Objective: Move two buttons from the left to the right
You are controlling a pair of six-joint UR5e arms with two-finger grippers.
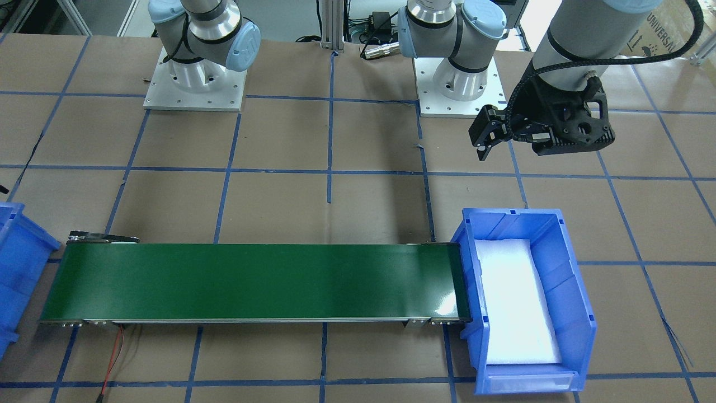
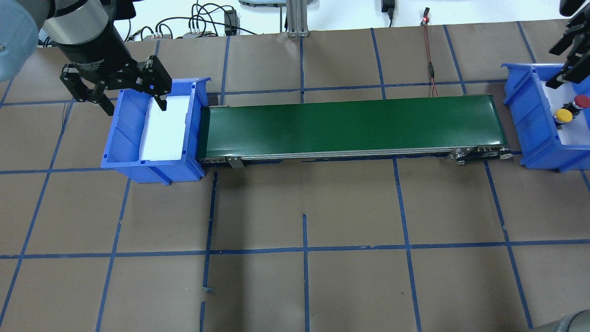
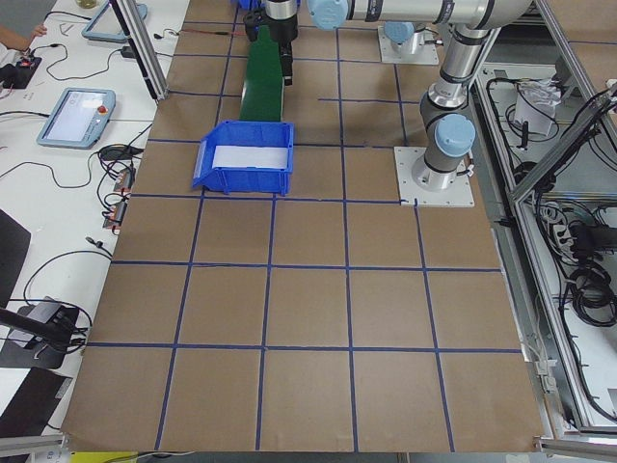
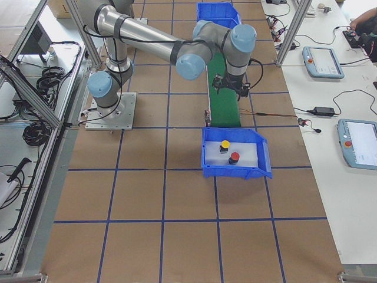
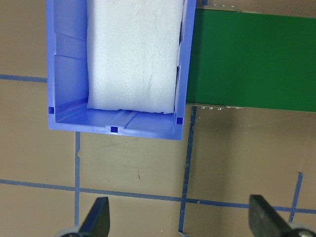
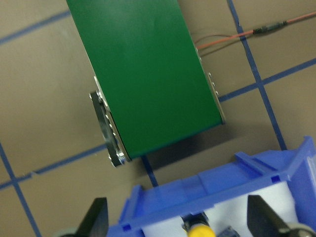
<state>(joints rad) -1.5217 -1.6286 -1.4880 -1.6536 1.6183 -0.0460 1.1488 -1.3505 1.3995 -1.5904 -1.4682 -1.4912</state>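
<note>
At the right edge of the overhead view, we see the right gripper [image 2: 555, 68] with its jaws spread wide and nothing in them, just hanging above a blue bin [image 2: 530, 138]. Down in that bin, both of the task's things sit on white padding. The red button [image 2: 581, 101] is closer to the top of the frame, and the yellow button [image 2: 563, 115] is just beside it, lower and a bit to the left. Both look upright, caps up, far as we can tell. In the right wrist view only the yellow cap peeks in at the bottom edge, between the two fingers.

Over at the upper left of the overhead frame, the left gripper [image 2: 136, 108] has its jaws spread just as wide, holding nothing. It's up high by a second blue bin [image 2: 124, 138] with a white foam pad [image 2: 166, 129] in it. Between the two bins we've got the green conveyor belt [image 2: 350, 122] stretching across the brown-papered table [image 2: 322, 207] with its blue tape grid.
</note>
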